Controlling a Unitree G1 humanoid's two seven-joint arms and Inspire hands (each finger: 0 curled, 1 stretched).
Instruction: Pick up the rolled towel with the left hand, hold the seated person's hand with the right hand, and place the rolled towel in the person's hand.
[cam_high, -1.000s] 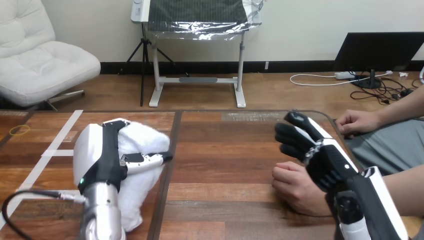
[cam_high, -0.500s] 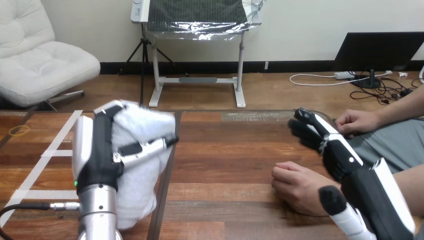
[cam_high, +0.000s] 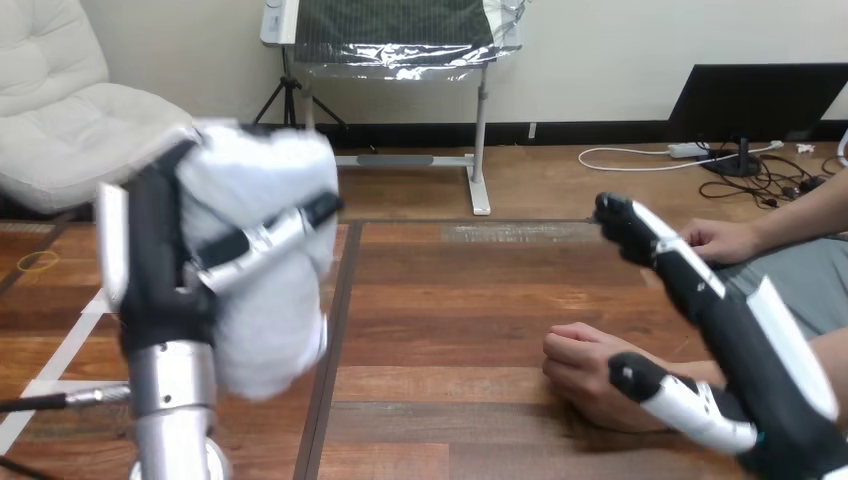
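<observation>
My left hand (cam_high: 150, 262) is raised above the table's left half, its fingers and thumb curled round the white rolled towel (cam_high: 268, 300), which hangs clear of the wood. The person's hand (cam_high: 590, 375) rests loosely curled on the table at the lower right. My right hand (cam_high: 742, 330) is held up on edge just right of it with straight fingers pointing away from me. Its thumb (cam_high: 680, 405) hovers well above the person's wrist, and nothing is curled round that hand. The person's other hand (cam_high: 720, 240) rests at the table's far right edge.
White tape lines (cam_high: 60, 360) and a yellow rubber band (cam_high: 38, 262) mark the table's left part. A dark seam (cam_high: 335, 340) runs down the wooden table between my two hands. A black cable (cam_high: 50, 400) comes in at the lower left.
My left hand has lifted the towel up off the table. My right hand has swung right and turned on edge, fingers straightening, its thumb now high above the person's wrist.
</observation>
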